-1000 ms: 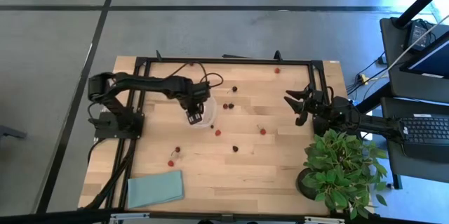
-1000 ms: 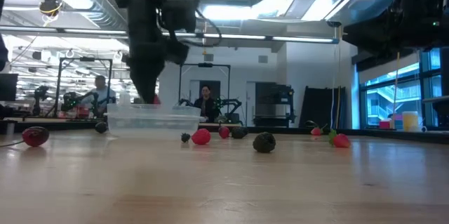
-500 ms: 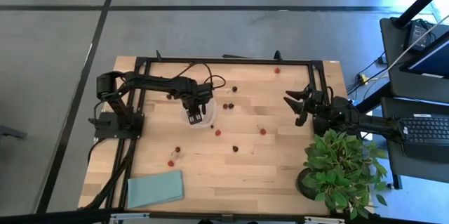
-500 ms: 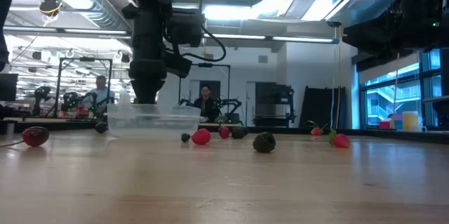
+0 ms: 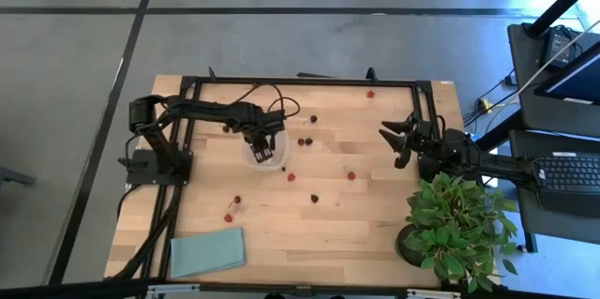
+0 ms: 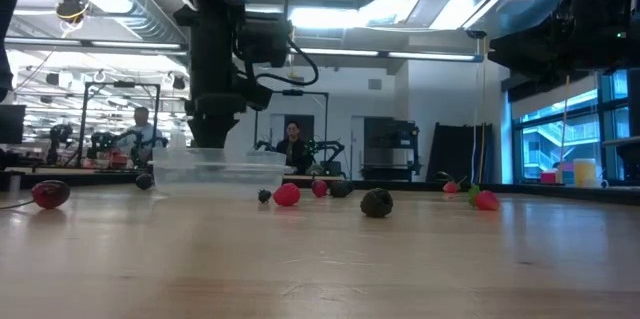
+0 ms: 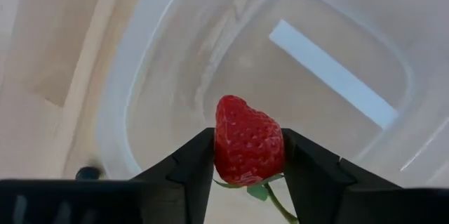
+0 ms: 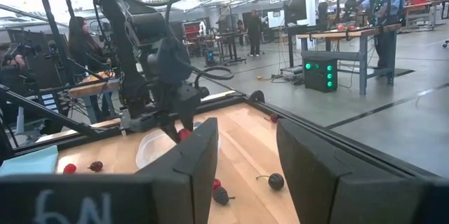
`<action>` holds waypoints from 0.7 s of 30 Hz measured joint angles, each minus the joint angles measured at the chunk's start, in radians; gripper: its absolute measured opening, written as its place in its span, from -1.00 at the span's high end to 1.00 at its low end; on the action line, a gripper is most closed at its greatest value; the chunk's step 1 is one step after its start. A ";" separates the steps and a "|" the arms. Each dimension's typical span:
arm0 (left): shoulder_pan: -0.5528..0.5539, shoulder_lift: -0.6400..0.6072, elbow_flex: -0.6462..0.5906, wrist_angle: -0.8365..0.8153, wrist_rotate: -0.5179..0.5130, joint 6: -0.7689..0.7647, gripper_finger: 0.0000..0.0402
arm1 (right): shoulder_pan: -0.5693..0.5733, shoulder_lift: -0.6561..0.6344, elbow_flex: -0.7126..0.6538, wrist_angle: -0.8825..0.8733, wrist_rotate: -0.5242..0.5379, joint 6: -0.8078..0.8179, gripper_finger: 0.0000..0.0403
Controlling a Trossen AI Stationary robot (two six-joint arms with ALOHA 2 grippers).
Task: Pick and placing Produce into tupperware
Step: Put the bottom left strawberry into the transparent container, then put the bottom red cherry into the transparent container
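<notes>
- Hovering directly over the tupperware point(image 5: 269, 156) near the bench's point(image 5: 375, 215) far-left part, the left tool point(image 7: 248, 155) pinches a red strawberry point(image 7: 247, 149) between its fingers.
- Other produce point(image 5: 291, 176) lies scattered around mid-bench.
- The right tool point(image 5: 397, 142) waits by the right edge, fingers parted and empty.

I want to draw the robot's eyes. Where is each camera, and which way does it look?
High view: above, looking straight down on the table; both arms show.
Low view: at tabletop height, looking across; the left arm drops behind the tupperware.
Left wrist view: on the left arm, looking into the tupperware; the left gripper pinches a strawberry.
Right wrist view: on the right arm, looking past the right gripper, fingers apart, toward the left arm.
Shared: both wrist views show that strawberry.
</notes>
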 joint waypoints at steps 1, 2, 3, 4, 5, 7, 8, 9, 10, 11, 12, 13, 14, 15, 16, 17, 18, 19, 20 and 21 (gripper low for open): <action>0.000 0.000 0.000 -0.003 0.001 0.006 0.21 | 0.000 0.000 0.000 0.000 0.000 0.000 0.26; 0.000 0.000 0.000 -0.004 0.005 0.010 0.20 | 0.000 0.000 0.000 0.000 0.000 0.000 0.26; 0.000 0.000 0.000 -0.004 0.005 0.017 0.20 | 0.000 0.000 0.000 0.000 0.000 0.000 0.26; -0.001 0.000 0.000 -0.004 0.006 0.026 0.19 | 0.000 0.000 0.000 0.000 0.000 0.000 0.26; -0.002 0.000 0.000 -0.004 0.007 0.030 0.19 | 0.000 0.000 0.000 0.000 0.000 0.000 0.26; 0.000 0.000 0.000 -0.004 0.007 0.029 0.19 | 0.000 0.000 0.000 0.000 0.000 0.000 0.26; 0.000 0.000 0.000 -0.004 0.007 0.028 0.19 | 0.000 0.000 0.000 0.000 0.000 0.000 0.26; 0.000 0.000 0.000 -0.004 0.007 0.028 0.19 | 0.000 0.000 0.000 0.000 0.000 0.000 0.26; 0.000 -0.001 0.000 -0.005 0.007 0.028 0.18 | 0.000 0.000 0.000 0.000 0.000 0.000 0.26; 0.000 -0.001 0.000 -0.007 0.007 0.028 0.17 | 0.000 0.000 0.000 0.000 0.000 0.000 0.26; 0.000 -0.001 0.000 -0.009 0.007 0.028 0.16 | 0.000 0.000 0.000 0.000 0.000 0.000 0.26; 0.000 -0.001 0.000 -0.013 0.008 0.028 0.14 | 0.000 0.000 0.000 0.000 0.000 0.000 0.26; 0.000 -0.001 0.000 -0.015 0.009 0.030 0.11 | 0.000 0.000 0.000 0.000 0.000 0.000 0.26; 0.000 -0.001 0.000 -0.015 0.015 0.034 0.07 | 0.000 0.000 0.000 0.000 0.000 0.000 0.26; 0.000 -0.001 0.000 -0.014 0.020 0.043 0.03 | 0.000 0.000 0.000 0.000 0.000 0.000 0.26; -0.001 -0.001 0.000 -0.013 0.022 0.056 0.00 | 0.000 0.000 0.000 0.000 0.000 0.000 0.26; -0.004 -0.001 0.000 -0.012 0.018 0.059 -0.04 | 0.000 0.000 0.000 0.000 0.000 0.000 0.26; -0.005 -0.003 0.000 -0.012 0.005 0.059 -0.06 | 0.000 0.000 0.000 0.000 0.000 0.000 0.26; -0.005 -0.008 0.000 -0.015 -0.004 0.059 -0.08 | 0.000 0.000 0.000 0.000 0.000 0.001 0.26; -0.006 -0.011 0.002 -0.015 -0.009 0.059 -0.10 | 0.000 0.000 0.000 0.000 0.000 0.000 0.26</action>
